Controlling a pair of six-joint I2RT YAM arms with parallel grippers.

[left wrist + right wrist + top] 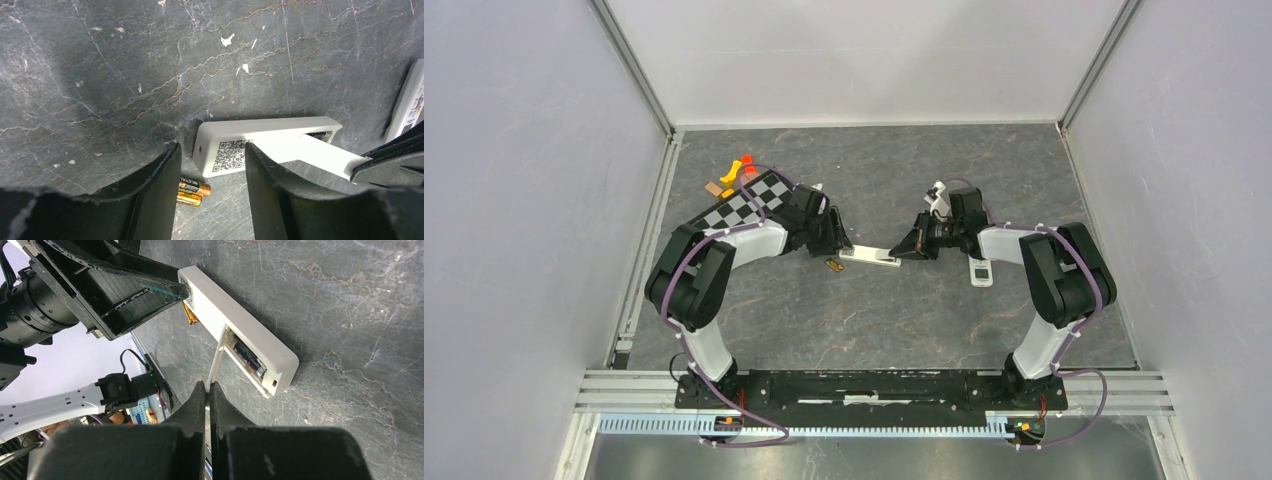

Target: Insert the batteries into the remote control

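Note:
The white remote control [871, 256] lies back up at the table's middle, a QR code on its back [260, 142]. Its battery compartment is open and a dark cylinder [247, 357] lies inside. My right gripper [207, 386] is shut on the thin white battery cover [217, 357], which slants out from the compartment's edge [325, 155]. My left gripper [210, 150] is open, and the remote's other end sits between its fingertips. Two gold-banded batteries [194, 192] lie side by side on the table just beside that end. They also show in the top view [833, 265].
A second small white handset with a display [980, 272] lies on the table right of my right gripper [911, 248] and shows in the top view. Small orange and red pieces [736, 172] lie at the back left. Walls enclose the table.

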